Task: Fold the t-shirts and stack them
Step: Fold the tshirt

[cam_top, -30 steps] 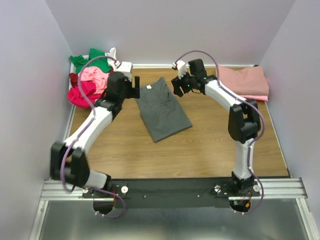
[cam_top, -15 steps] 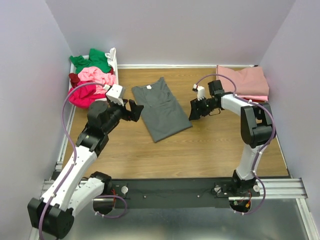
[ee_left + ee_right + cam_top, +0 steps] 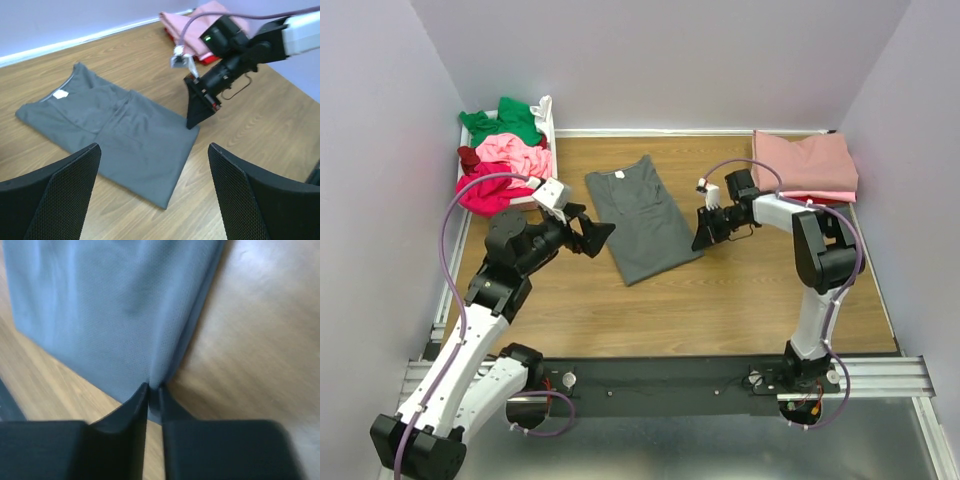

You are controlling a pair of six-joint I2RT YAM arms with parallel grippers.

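Flat grey shirt [image 3: 642, 215] folded to long strip; collar far-left, hem near-right, axis diagonal across tabletop [image 3: 740, 300]. My right claw [image 3: 700, 241] pinches its edge; left claw [image 3: 603, 236] wide.

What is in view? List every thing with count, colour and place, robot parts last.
dark grey cloth t-shirt: one, dark grey, folded lengthwise, table centre.
loose cloth shirts: at least four, green, light pink, magenta, maroon, heaped in the basket.
white plastic basket: one, white, far left corner.
folded cloth shirts: two, dusty rose over red, stacked far right.
wooden table: one, brown, beneath everything.
left claw: one, black, open, by the grey shirt's left edge.
right claw: one, black, pinching the grey shirt's right edge.
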